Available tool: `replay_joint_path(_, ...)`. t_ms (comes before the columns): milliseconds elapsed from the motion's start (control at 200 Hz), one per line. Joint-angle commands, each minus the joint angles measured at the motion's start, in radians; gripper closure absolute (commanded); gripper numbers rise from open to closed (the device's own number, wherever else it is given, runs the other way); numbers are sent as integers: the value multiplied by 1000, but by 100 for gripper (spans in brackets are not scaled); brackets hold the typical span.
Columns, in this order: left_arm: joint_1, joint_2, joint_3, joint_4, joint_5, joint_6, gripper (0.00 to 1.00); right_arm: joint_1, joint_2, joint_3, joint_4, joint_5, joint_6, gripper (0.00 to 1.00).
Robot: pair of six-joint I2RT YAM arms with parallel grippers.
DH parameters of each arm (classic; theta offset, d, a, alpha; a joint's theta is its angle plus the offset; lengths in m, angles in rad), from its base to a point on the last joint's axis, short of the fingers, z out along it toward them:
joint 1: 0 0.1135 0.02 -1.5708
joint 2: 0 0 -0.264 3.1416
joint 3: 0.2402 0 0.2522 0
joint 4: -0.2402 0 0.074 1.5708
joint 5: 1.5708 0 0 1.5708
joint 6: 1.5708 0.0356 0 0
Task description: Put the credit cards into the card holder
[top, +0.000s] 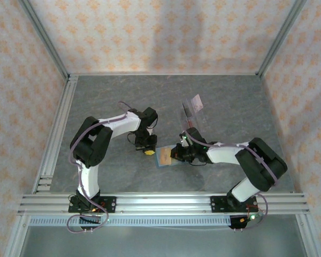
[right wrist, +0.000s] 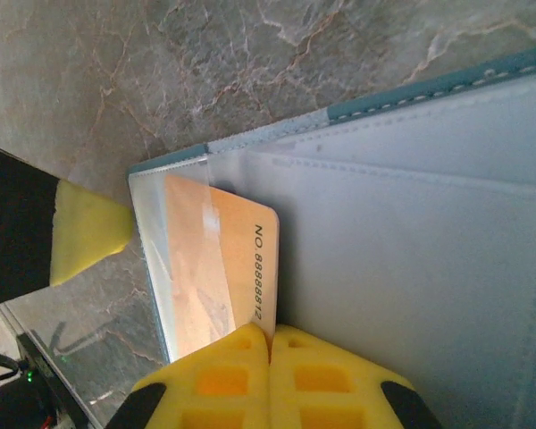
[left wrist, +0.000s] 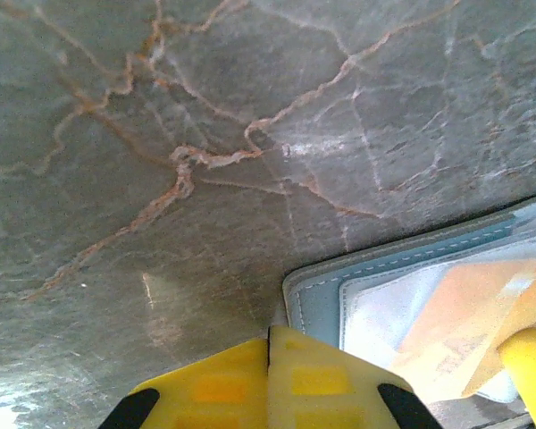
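The teal card holder (top: 159,163) lies open on the table between the arms, showing its pale pockets (right wrist: 411,223) and its stitched blue corner (left wrist: 375,277). An orange credit card (right wrist: 223,259) printed with a number sits partly under the holder's clear pocket. My right gripper (right wrist: 271,332) is shut on that card's near edge, over the holder (top: 177,154). My left gripper (left wrist: 270,332) is shut with nothing between its fingers, its tips on the table against the holder's corner (top: 148,152).
A clear slotted stand (top: 191,111) stands behind the holder with a pinkish card (top: 197,101) and a darker one in it. Grey marbled table (top: 230,101) spreads all round, walled by patterned panels and metal rails (top: 160,202).
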Motion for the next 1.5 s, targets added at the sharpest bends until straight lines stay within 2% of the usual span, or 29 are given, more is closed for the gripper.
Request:
replay_joint_path(0,-6,16,5,-14,6,29,93,1,11,-5,-56,109,10,100)
replay_joint_path(385,-6,38,-12,-9,-8,34,93,-4,115,154,-278,-7,-199,100)
replay_joint_path(791,-7,46,-26,1,-14,34,93,-38,198,313,-501,-70,-391,100)
replay_joint_path(1491,-20,54,-19,12,-11,23,93,-26,230,392,-476,-128,-359,100)
